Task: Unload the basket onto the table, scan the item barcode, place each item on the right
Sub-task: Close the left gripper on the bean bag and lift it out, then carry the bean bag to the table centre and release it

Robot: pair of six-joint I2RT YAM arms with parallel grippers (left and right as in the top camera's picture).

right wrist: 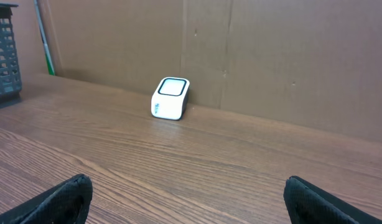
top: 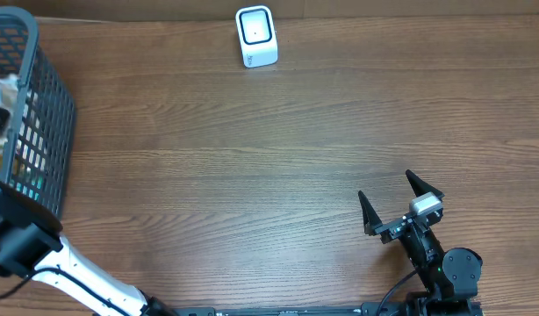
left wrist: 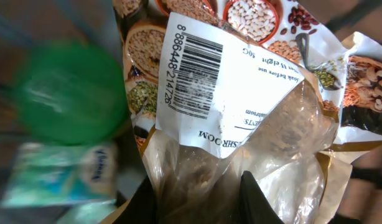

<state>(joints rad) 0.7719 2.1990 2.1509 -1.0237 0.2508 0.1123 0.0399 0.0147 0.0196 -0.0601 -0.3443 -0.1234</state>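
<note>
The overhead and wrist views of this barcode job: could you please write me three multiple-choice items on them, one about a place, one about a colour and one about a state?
1. Where on the table does the white scanner stand?
A. at the far edge
B. at the near edge
C. in the middle

2. What colour is the blurred round thing beside the packet in the left wrist view?
A. red
B. green
C. yellow

3. How is the right gripper?
A. shut on the packet
B. shut on the scanner
C. open and empty

Answers:
1 A: the overhead view shows it at the edge farthest from the arms.
2 B: though blurred, it is plainly green.
3 C: its fingers stand wide apart with only bare table between them.
</note>
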